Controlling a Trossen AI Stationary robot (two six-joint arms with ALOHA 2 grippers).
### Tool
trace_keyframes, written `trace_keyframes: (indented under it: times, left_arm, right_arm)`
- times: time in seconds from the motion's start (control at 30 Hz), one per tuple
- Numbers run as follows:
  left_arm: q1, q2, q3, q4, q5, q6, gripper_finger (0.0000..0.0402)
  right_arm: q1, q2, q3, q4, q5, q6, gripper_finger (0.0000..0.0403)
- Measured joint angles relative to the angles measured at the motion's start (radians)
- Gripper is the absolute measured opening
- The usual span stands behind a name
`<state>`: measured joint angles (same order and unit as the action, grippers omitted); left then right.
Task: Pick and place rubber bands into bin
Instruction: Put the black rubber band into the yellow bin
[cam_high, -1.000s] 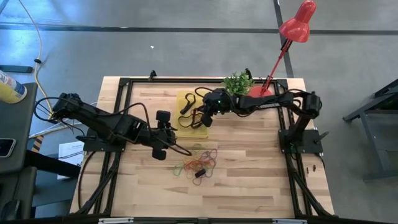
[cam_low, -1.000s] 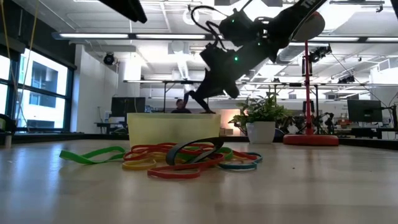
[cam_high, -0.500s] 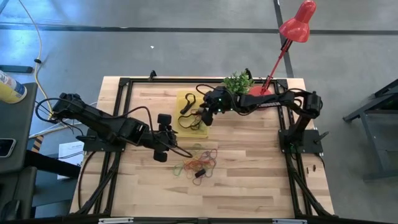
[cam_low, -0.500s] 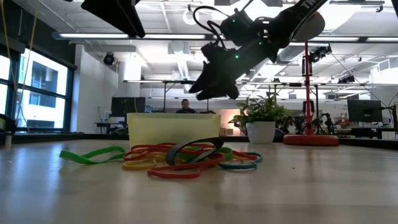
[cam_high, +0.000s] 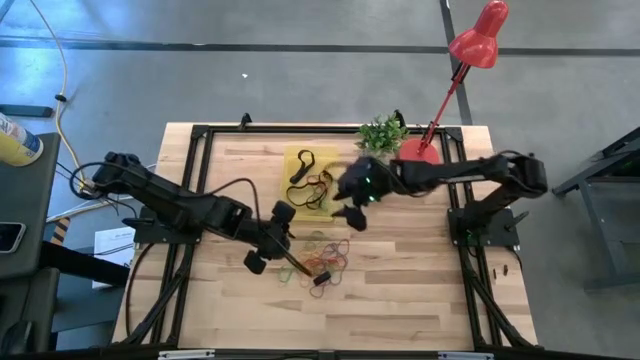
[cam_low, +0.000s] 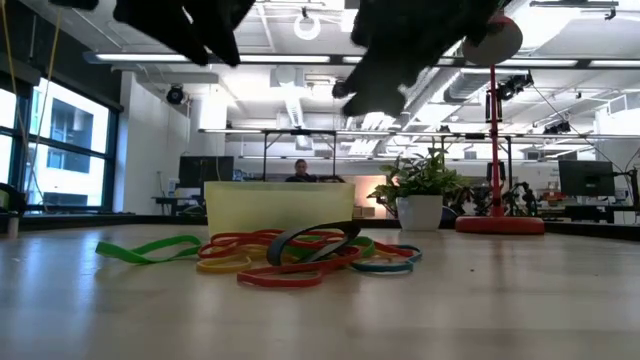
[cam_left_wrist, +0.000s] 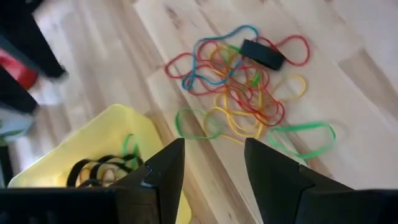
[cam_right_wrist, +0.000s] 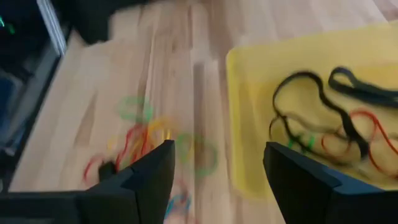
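The left gripper (cam_left_wrist: 210, 180) hung open and empty over the loose rubber bands (cam_high: 320, 263) heaped just short of the yellow bin (cam_high: 293, 205), the right gripper (cam_right_wrist: 217, 177) open beside it; singling one outlying loop looked wisest.

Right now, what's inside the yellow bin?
The bin holds several rubber bands: black loops, plus thinner red, orange and green ones. They overlap, so an exact count is not possible. From table height the bin's wall hides everything inside. More bands lie loose on the table.

Bright overhead light, blurred wrist views
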<state>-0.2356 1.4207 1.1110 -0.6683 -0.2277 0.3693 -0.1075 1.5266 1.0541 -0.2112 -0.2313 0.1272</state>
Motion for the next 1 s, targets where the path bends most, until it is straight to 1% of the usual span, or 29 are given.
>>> trace_keyframes:
  times: [0.1, 0.2, 0.37, 0.43, 0.57, 0.63, 0.8, 1.0]
  left_arm:
    - [0.000, 0.049, 0.000, 0.011, 0.010, 0.028, 0.0156]
    - [0.000, 0.108, 0.000, 0.047, 0.038, 0.055, 0.0156]
    - [0.000, 0.192, -0.001, 0.127, 0.145, 0.103, 0.0156]
    - [0.000, 0.218, 0.000, 0.187, 0.191, 0.106, 0.0156]
    - [0.000, 0.239, 0.000, 0.252, 0.235, 0.122, 0.0156]
    - [0.000, 0.240, 0.000, 0.260, 0.261, 0.120, 0.0156]
    - [0.001, 0.265, -0.002, 0.317, 0.298, 0.015, 0.0156]
    - [-0.005, 0.338, 0.000, 0.419, 0.317, -0.218, 0.0156]
  right_arm:
    - [0.079, -0.048, 0.000, -0.106, 0.094, -0.003, 0.0224]
    - [0.152, -0.081, 0.000, -0.173, 0.170, 0.026, 0.0217]
    - [0.256, -0.091, -0.001, -0.197, 0.224, 0.098, 0.0206]
    - [0.294, -0.091, -0.003, -0.194, 0.245, 0.125, 0.0203]
    - [0.354, -0.087, -0.004, -0.217, 0.303, 0.162, 0.0200]
    - [0.372, -0.087, -0.004, -0.237, 0.339, 0.178, 0.0200]
    - [0.411, -0.087, -0.004, -0.335, 0.438, 0.215, 0.0200]
    - [0.475, -0.087, -0.005, -0.507, 0.562, 0.258, 0.0201]
